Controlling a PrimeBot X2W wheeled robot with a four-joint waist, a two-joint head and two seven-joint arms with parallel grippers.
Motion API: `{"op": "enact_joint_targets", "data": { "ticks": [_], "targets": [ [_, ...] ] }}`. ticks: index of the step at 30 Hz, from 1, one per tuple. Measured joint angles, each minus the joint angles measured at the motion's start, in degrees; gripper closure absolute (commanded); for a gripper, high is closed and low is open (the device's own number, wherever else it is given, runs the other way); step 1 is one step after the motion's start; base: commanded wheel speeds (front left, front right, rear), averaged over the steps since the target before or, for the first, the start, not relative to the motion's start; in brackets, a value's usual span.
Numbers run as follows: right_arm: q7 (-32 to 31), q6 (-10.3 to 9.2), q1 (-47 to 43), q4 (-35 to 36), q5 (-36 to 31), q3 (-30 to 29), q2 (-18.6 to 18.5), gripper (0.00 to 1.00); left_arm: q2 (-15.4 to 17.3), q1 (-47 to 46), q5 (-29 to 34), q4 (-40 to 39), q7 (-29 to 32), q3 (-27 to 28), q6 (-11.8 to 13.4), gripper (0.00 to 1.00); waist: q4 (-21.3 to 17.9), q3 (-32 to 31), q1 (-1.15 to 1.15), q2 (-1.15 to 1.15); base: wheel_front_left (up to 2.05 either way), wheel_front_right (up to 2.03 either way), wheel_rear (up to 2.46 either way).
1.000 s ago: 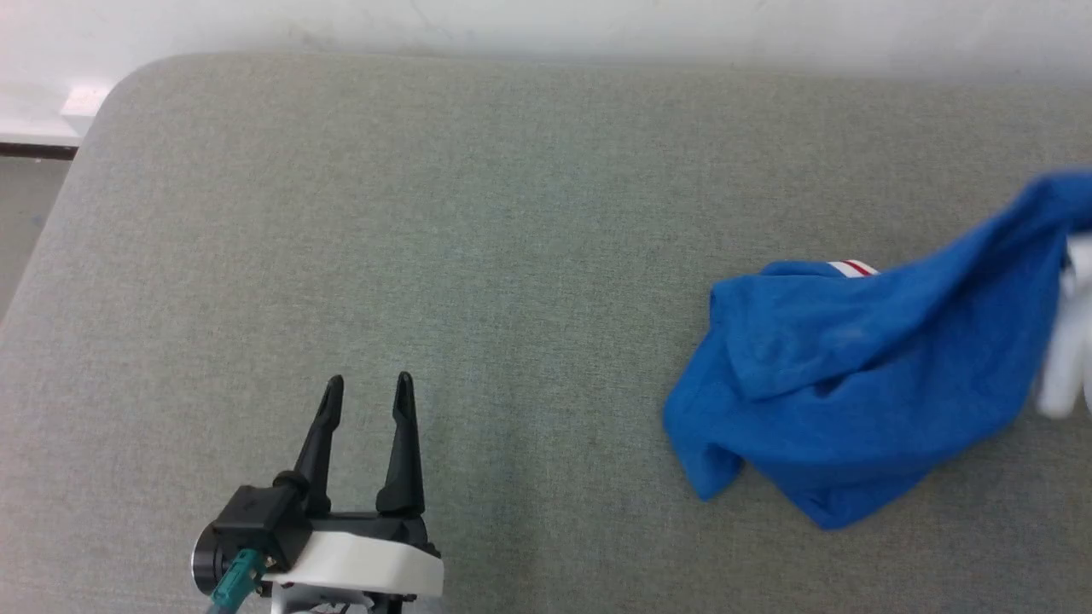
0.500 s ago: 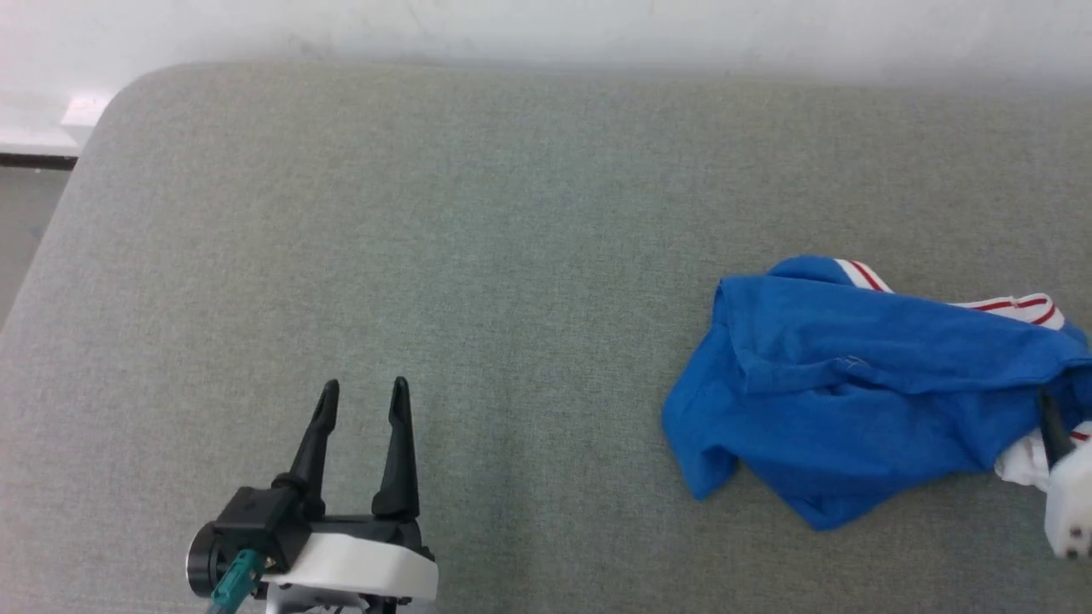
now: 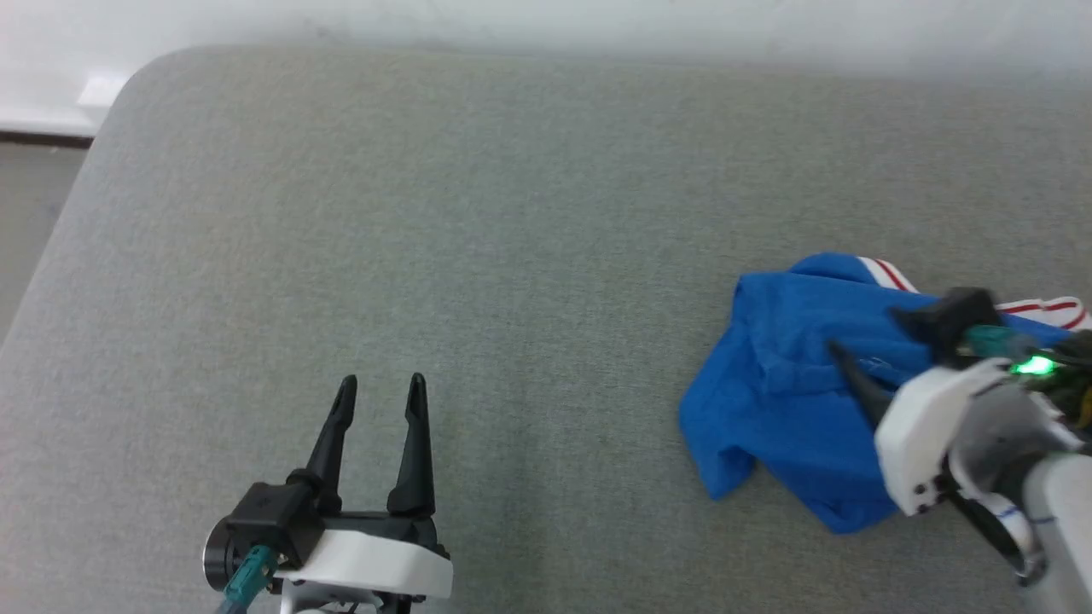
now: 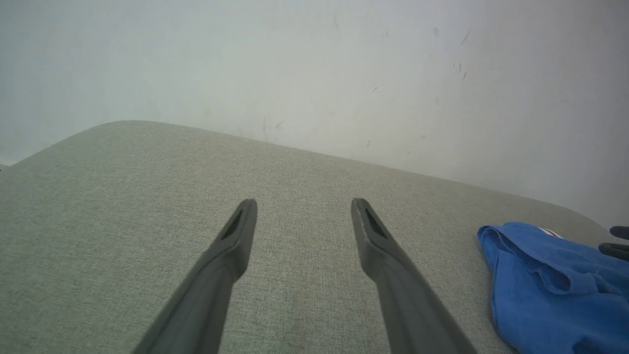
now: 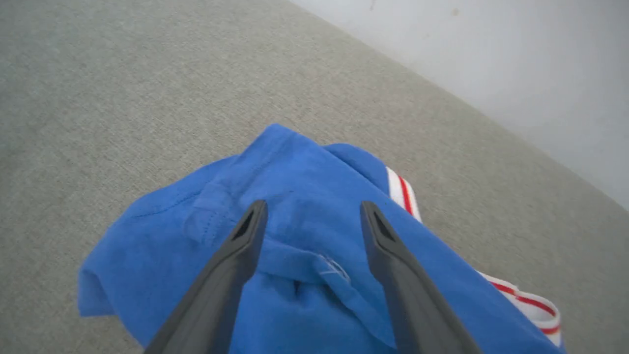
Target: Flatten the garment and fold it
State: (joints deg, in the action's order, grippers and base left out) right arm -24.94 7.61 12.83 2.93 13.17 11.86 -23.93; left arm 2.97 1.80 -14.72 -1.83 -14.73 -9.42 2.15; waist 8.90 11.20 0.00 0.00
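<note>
Royal-blue jersey T-shirt [image 3: 785, 409] lies bunched: your right tool [image 5: 313, 209], spread above it, should pinch one edge layer; left tool [image 3: 380, 379] spread too.

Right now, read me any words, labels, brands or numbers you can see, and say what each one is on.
None can be read.
The blue jersey T-shirt lies crumpled, showing plain cloth and red-and-white striped trim.
A small white mark on it is too small to read.

Plain indoor room, grey upholstered surface [image 3: 512, 213], scuffed white wall [image 4: 314, 73]
</note>
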Motion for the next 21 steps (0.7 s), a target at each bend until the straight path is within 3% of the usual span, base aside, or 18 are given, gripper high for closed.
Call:
{"op": "enact_joint_targets", "data": {
  "ticks": [11, 12, 13, 14, 21],
  "targets": [
    [-4.37, 0.00, 7.25, -11.18, 3.80, 16.06, -4.26, 0.00, 0.00, -1.10, -2.00, -0.07, 0.00, -1.70, 1.51, 0.00, 5.07, 2.49, 0.00, 0.00, 0.00, 0.00, 0.00],
    [-4.37, 0.00, 7.34, -11.87, 4.32, 16.25, -4.28, 0.16, 0.00, -1.11, -2.05, -0.07, 0.00, -1.77, 1.54, 0.00, 5.45, 2.61, 0.00, 0.00, 0.00, 0.00, 0.00],
    [-4.36, 0.00, 7.61, -12.41, 4.48, 16.25, -4.31, 0.65, 0.01, -1.11, -2.12, -0.07, 0.00, -1.78, 1.71, 0.00, 5.76, 2.69, 0.00, 0.00, 0.00, 0.00, 0.00],
    [-4.27, 0.00, 8.02, -12.72, 4.41, 16.35, -4.36, 1.00, 0.00, -1.10, -2.22, -0.05, 0.00, -1.82, 1.97, 0.00, 6.02, 2.71, 0.00, 0.00, 0.00, 0.00, 0.00],
    [0.31, 0.00, 10.53, -13.61, 1.99, 12.71, -4.01, 1.00, 0.00, -1.07, -2.67, -0.02, 0.00, -1.82, 2.12, 0.00, 5.69, 1.42, 0.00, 0.00, 0.00, 0.00, 0.00]
  ]
}}
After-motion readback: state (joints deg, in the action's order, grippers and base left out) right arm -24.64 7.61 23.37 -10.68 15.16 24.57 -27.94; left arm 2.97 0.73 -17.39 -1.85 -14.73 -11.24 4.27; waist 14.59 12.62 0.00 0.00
